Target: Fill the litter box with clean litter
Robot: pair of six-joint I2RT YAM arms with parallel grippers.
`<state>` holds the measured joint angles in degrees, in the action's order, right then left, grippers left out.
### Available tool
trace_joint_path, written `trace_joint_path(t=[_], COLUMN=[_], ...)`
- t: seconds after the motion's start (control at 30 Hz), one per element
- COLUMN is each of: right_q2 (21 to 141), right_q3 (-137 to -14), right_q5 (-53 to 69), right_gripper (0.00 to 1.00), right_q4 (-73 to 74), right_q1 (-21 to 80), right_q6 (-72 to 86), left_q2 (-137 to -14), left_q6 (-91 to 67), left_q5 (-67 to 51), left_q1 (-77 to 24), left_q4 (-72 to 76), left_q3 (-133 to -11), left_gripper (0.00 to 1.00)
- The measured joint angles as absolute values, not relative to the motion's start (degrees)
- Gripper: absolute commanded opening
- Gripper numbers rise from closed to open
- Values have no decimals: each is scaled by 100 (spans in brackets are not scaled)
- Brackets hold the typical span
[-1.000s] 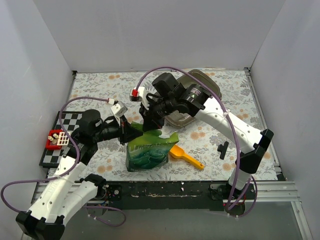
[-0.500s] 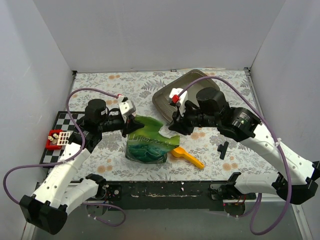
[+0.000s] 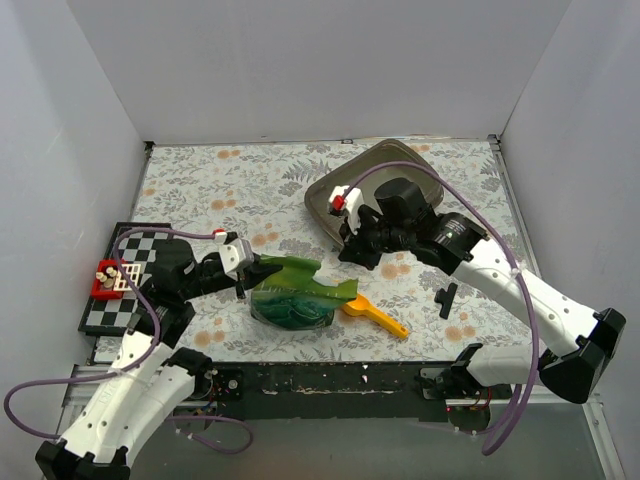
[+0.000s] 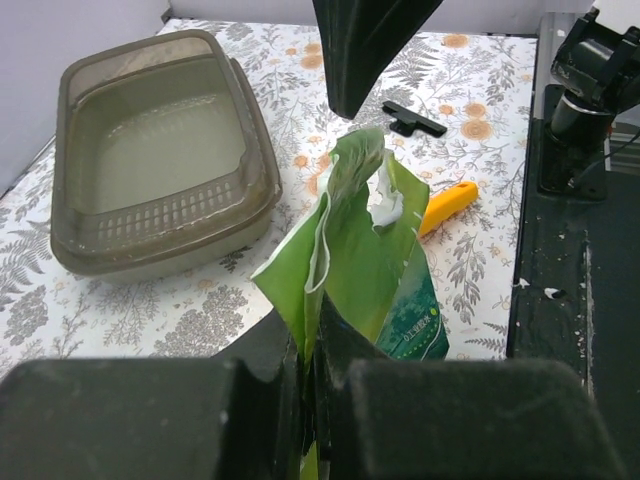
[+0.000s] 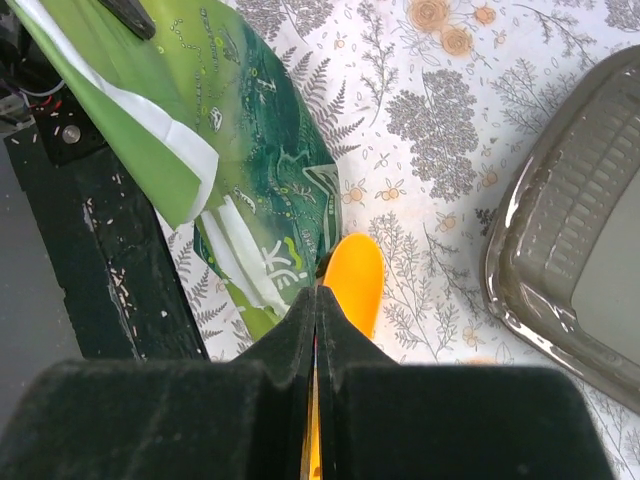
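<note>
Glossy green crinkled bag (image 3: 295,300) slumps at 6 o'clock on the floral table (image 3: 220,180), its torn top pinched flat between the left fingers (image 4: 338,348). The right fingers (image 5: 336,335) are clenched on nothing, hanging over the smooth yellow-orange plastic scoop (image 3: 375,317). The shallow, round-cornered grey-brown litter box (image 4: 160,228) sits at 1 o'clock.

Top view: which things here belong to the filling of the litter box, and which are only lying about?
For the job: litter box; green litter bag, clamped in the left pincer; yellow-orange scoop.
Lying about: checkered board; red rack of small pieces on it; small black part.
</note>
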<state>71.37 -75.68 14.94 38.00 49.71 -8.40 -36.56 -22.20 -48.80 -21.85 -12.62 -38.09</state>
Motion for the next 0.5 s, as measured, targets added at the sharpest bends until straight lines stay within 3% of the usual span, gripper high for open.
trace_joint_path(t=[0.5], right_q2=[7782], right_q3=[-7240], right_q5=[3280], right_gripper=[1], right_q4=[3474], right_q1=[4797], right_q6=[-1800], left_q2=[-2829], left_q6=[-2641], left_q5=[-4344], left_q1=[-2187], left_q4=[-858], left_q3=[-3234], left_gripper=[0])
